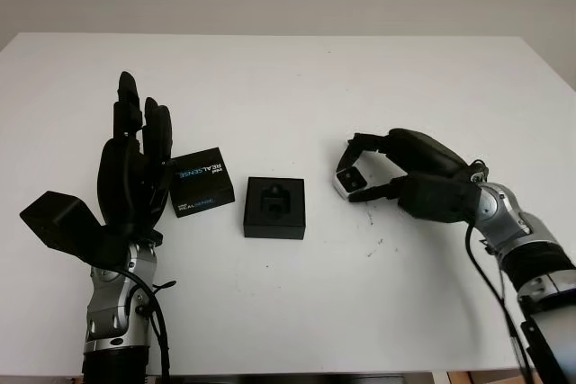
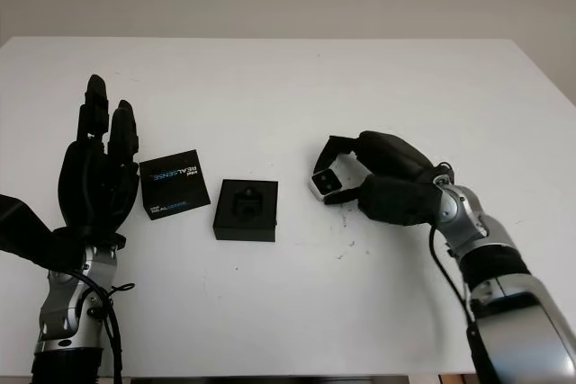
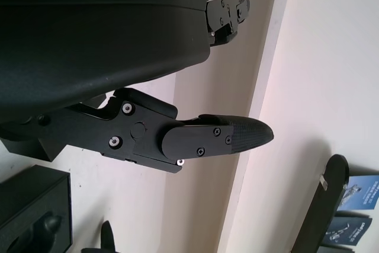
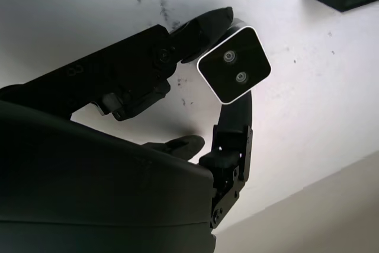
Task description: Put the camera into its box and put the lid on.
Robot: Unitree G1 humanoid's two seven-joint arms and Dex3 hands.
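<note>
Camera point(image 1: 354, 181) clamped in right hand point(image 1: 405, 177) — right of box point(image 1: 274, 207); left hand point(image 1: 135, 164) open.

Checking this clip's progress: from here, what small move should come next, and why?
Probably carry the camera toward the open box. The right hand grips the camera just above the table, to the box's right, and the box's moulded recess is vacant. The lid lies beside the open left hand.
</note>
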